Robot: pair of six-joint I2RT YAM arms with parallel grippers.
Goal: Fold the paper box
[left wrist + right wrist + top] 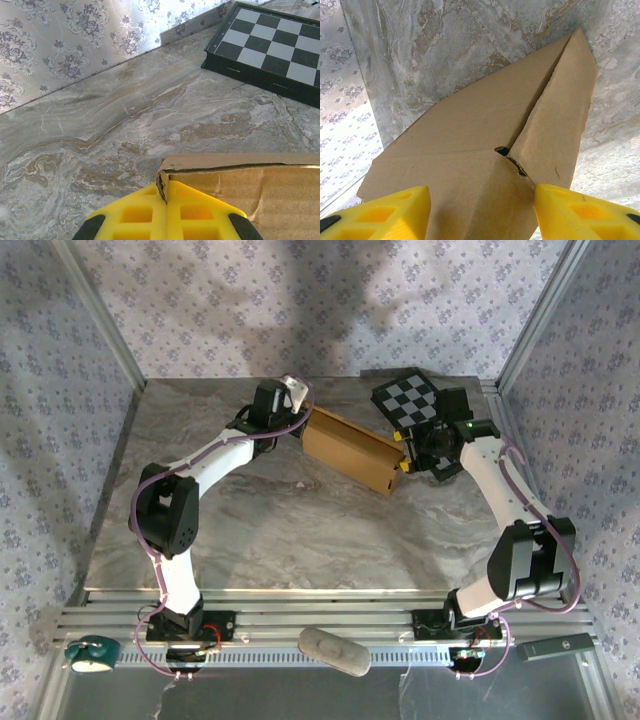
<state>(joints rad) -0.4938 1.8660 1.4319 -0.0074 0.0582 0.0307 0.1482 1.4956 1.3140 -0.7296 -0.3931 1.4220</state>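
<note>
marble table (300,530) open before paper box (352,448); left claw (166,200) pinches its edge.

My left pincer (166,197) is clamped on the torn corner of the tan corrugated cardboard box (260,192), which sits on the grey marbled desk (125,125). A black-and-white checkerboard panel (270,42) lies beyond.

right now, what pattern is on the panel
The panel is black-and-white checkered; left wrist view.

Reaches to 1 o'clock with left arm (205,465), left fingers (132,215) pinching box (265,192); to 11 with right arm (503,490), right fingers (382,212) spread wide.
</note>
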